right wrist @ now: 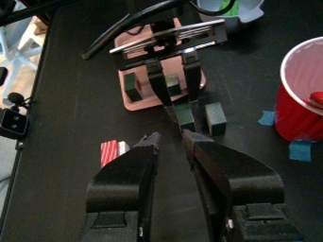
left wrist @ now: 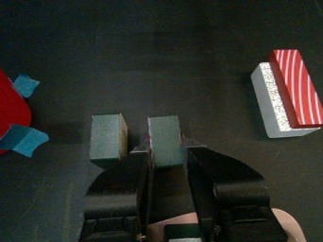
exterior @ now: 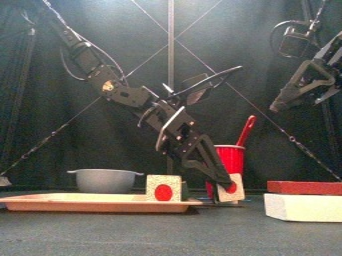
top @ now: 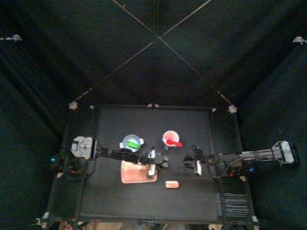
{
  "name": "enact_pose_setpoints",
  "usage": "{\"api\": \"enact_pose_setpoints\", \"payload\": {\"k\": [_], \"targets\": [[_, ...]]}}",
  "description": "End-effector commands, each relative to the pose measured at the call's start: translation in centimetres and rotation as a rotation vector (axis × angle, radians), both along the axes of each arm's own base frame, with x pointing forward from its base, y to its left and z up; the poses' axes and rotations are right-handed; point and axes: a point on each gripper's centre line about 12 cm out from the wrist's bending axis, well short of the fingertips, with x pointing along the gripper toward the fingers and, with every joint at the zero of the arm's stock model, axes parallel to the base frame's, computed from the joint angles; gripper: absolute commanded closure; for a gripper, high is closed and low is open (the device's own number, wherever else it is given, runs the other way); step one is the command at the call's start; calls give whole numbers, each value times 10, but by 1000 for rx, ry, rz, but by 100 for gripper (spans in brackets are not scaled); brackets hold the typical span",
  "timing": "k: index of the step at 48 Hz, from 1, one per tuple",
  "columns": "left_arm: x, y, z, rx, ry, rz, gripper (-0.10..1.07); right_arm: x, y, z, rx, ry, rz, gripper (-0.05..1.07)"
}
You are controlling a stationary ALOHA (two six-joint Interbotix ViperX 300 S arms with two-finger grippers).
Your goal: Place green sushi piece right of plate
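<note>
Red-and-white stripes mark the nearest thing, a small block at the near right; it is pattern only, and no brand, label or writing can be read anywhere.

Next back lies the plate, with a pale-faced, red-dotted piece standing at its right end. Just right of the plate, the left gripper hangs low with its jaws about two-thirds open and clamped on the green sushi piece, a dark green block. A second dark block sits close beside it, but apart. I cannot tell whether the piece touches the table yet.

The piece looks hard, light and smooth-sided, like painted wood. It should not crush, though it could slip or twist in a loose grip. The flat opposite sides are the best place to hold it, gripped low and square.

Farther back stand the red cup and, to its left, a grey bowl. The right gripper rests raised at the right, its jaws a narrow gap apart and empty.
</note>
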Motion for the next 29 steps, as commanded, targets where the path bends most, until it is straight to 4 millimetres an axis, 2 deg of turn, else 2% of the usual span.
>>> {"api": "enact_pose_setpoints", "payload": {"k": [1, 15, 29], "targets": [[8, 2, 14, -1, -43, 5, 43, 2, 0, 4, 3, -13, 0, 34], [9, 2, 15, 0, -46, 3, 41, 2, 0, 4, 3, -13, 0, 34], [9, 2, 14, -2, -43, 6, 25, 2, 0, 4, 3, -13, 0, 34]]}}
